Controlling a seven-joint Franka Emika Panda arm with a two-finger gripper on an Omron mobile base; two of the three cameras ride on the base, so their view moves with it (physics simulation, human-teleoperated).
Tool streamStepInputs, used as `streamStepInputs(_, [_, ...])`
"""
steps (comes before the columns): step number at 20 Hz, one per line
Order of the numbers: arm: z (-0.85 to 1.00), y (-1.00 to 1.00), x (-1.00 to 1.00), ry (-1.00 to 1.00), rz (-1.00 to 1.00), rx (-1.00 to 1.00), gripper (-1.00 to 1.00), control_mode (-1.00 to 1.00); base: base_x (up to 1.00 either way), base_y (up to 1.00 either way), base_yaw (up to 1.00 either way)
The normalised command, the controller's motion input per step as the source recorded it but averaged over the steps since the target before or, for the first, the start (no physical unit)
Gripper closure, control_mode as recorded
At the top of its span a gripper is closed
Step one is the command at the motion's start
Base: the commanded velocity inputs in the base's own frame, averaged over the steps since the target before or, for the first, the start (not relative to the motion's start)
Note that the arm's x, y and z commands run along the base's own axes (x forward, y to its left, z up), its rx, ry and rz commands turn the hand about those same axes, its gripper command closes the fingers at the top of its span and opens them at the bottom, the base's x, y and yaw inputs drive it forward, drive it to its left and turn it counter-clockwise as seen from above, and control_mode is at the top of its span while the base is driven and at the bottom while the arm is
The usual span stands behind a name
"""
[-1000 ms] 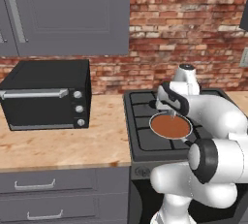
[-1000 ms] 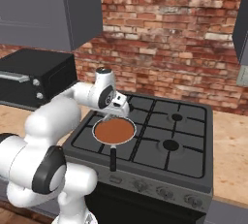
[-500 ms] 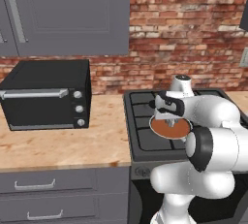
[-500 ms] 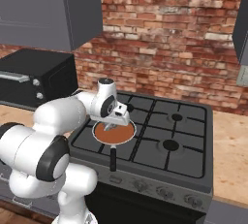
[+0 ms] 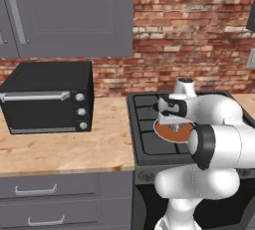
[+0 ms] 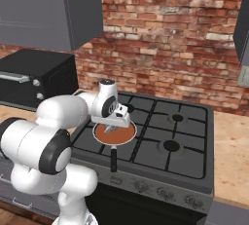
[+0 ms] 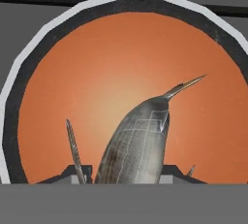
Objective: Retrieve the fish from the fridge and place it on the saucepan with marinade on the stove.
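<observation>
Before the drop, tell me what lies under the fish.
In the hand view the fish, held in the shut gripper, hangs over the reddish-brown marinade filling the saucepan. The fish's body covers the marinade directly beneath it, and the marinade hides the pan's bottom.

Black toaster oven [image 5: 47, 97] on wooden counter [image 5: 64, 147]; brick wall [image 6: 165, 39] behind.
</observation>
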Motion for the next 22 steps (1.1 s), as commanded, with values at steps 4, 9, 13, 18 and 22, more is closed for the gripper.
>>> streamStepInputs(4, [-0.18, 0.0, 0.0, 0.04, 0.0, 0.0, 1.0, -1.0, 0.0, 0.0, 0.0])
streamStepInputs(9, [-0.19, 0.0, 0.0, 0.04, 0.0, 0.0, -1.0, -1.0, 0.0, 0.0, 0.0])
streamStepInputs(13, [-0.04, 0.0, 0.0, 0.01, 0.0, 0.0, -1.0, -1.0, 0.0, 0.0, 0.0])
streamStepInputs(18, [0.0, 0.0, 0.0, 0.01, 0.0, 0.0, -1.0, -1.0, 0.0, 0.0, 0.0])
streamStepInputs(22, [0.0, 0.0, 0.0, 0.03, 0.0, 0.0, -1.0, -1.0, 0.0, 0.0, 0.0])
